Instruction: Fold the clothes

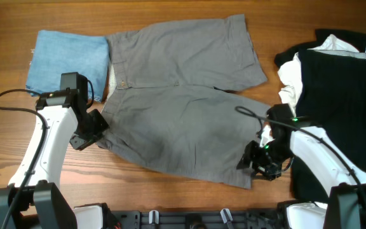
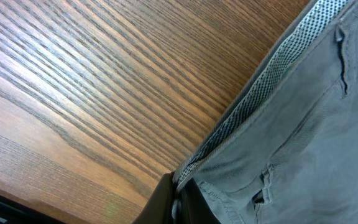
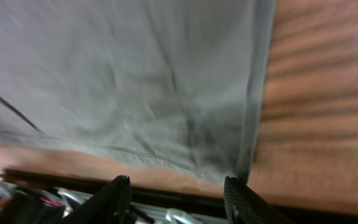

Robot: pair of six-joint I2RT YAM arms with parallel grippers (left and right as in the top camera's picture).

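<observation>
Two arms at the grey shorts (image 1: 183, 121), spread flat on the table (image 1: 5, 38).
The left gripper (image 2: 174, 202) is pinched tight on the waistband edge. The right gripper (image 3: 178, 186) has its jaws apart, with the corner of the leg hem just ahead of them (not gripped). Beyond the left jaws lies a light-blue piece (image 1: 68, 57); beyond the right jaws, a black garment (image 1: 342, 108) and a white garment (image 1: 291, 83).

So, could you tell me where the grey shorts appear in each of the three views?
Overhead: the grey shorts lie spread across the centre.
Left wrist: the shorts fill the right half, with the waistband running diagonally.
Right wrist: they cover the upper left and middle, with the hem down the right side.
Shared landmark: the wooden table borders the cloth in every view.
</observation>
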